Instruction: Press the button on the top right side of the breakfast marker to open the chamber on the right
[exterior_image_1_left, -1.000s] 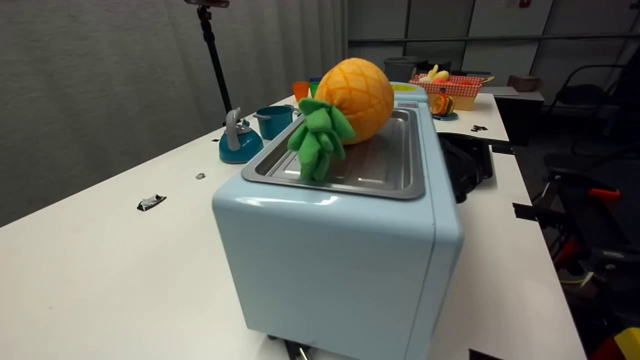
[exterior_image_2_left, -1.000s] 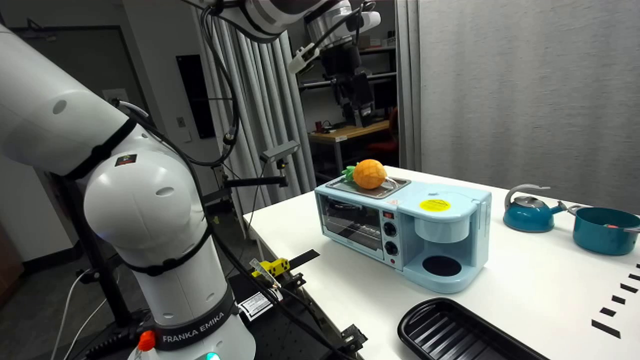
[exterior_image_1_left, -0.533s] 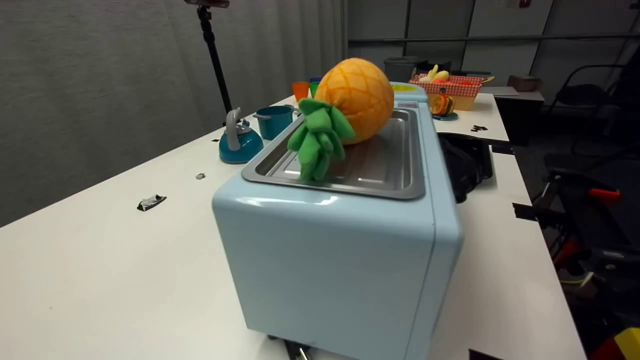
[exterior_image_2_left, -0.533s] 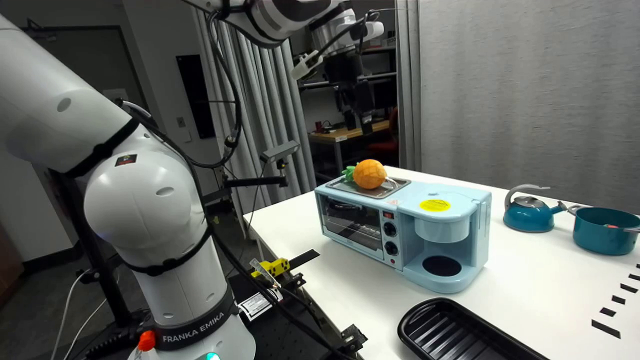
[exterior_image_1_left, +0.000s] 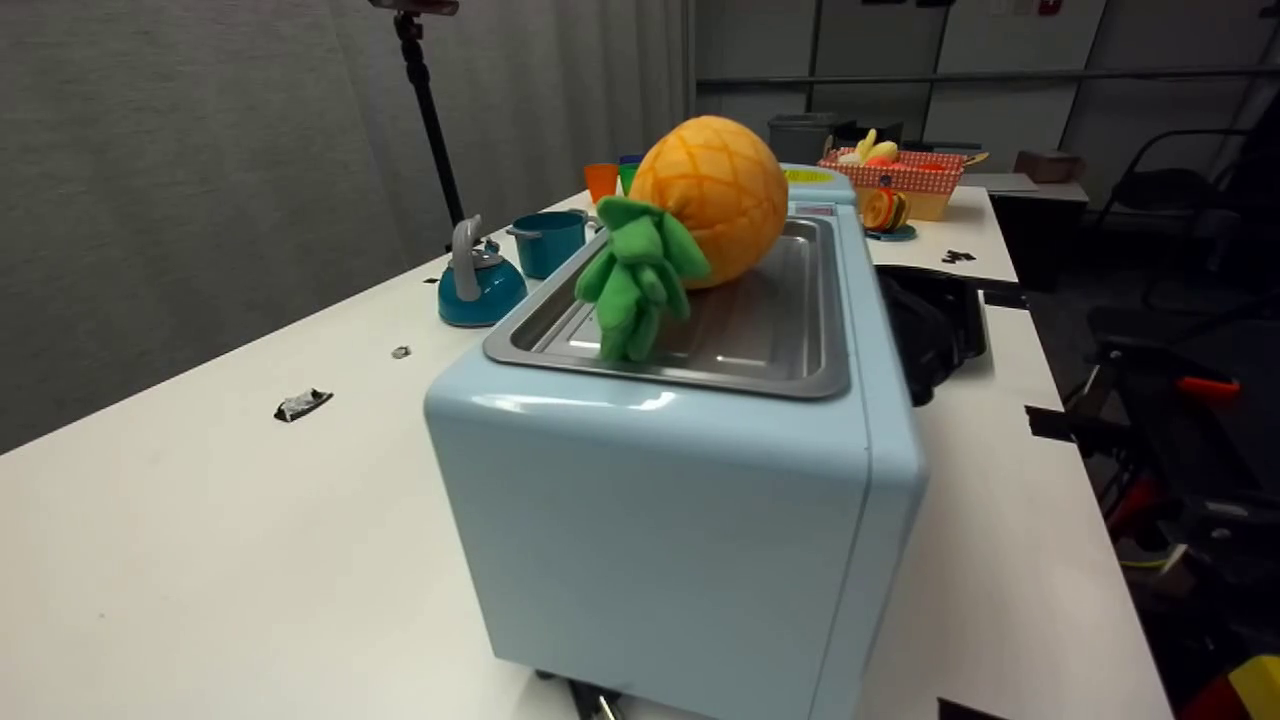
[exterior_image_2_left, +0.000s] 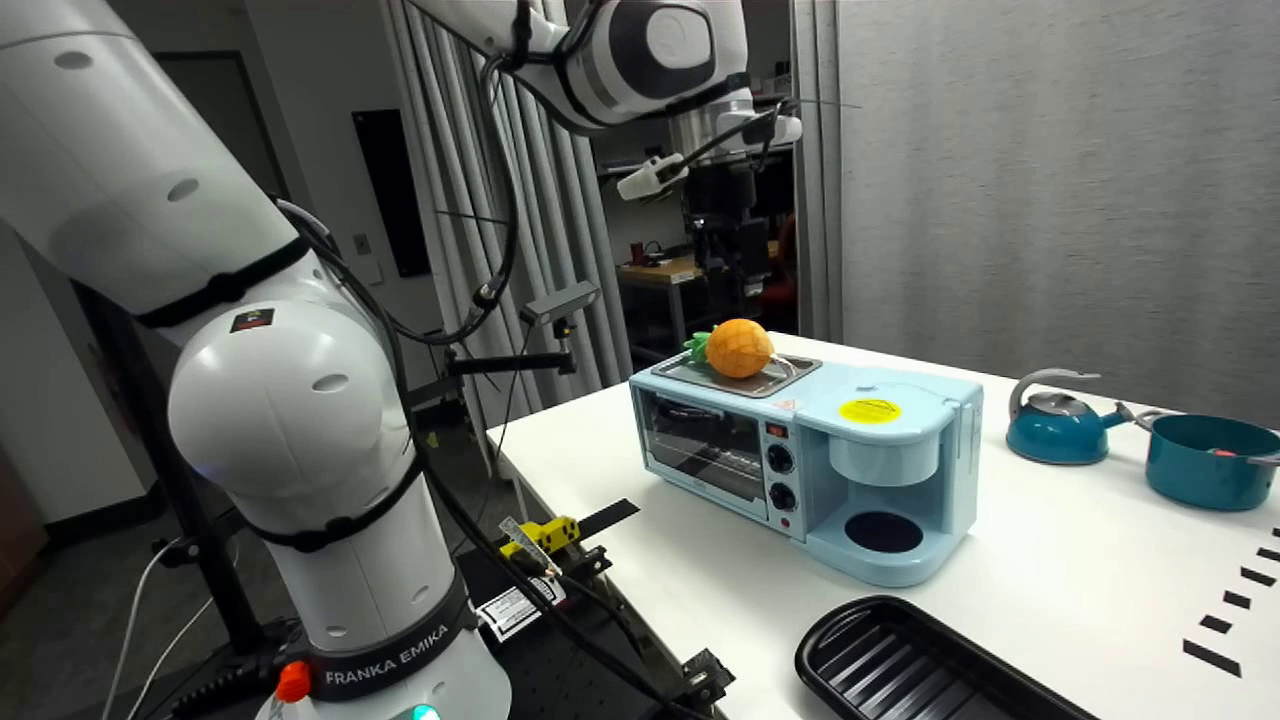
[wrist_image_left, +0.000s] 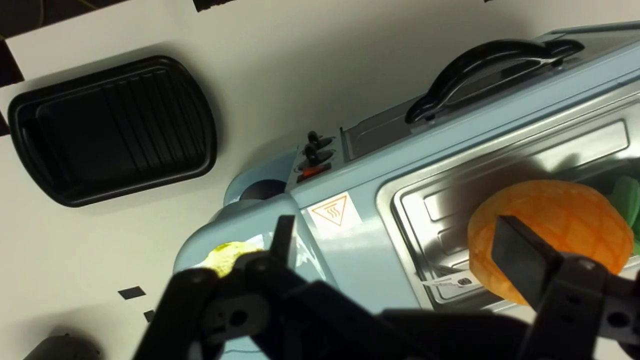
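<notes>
The light blue breakfast maker stands upright on the white table. It also shows in an exterior view and in the wrist view. Its right chamber sits under a rounded top with a yellow sticker and looks closed. The button at the top right cannot be made out clearly; in the wrist view my gripper covers part of that side. My gripper is open and empty, with its fingers wide apart. In an exterior view the gripper hangs in the air above and behind the machine.
An orange plush pineapple lies on the metal tray atop the machine. A black ribbed pan lies in front. A teal kettle and teal pot stand to the right. Two black knobs are on the front.
The arm has moved right and down in an exterior view, bringing my gripper lower and closer to the machine. Small dark tips now show at the top edge of an exterior view. The machine has not moved.
</notes>
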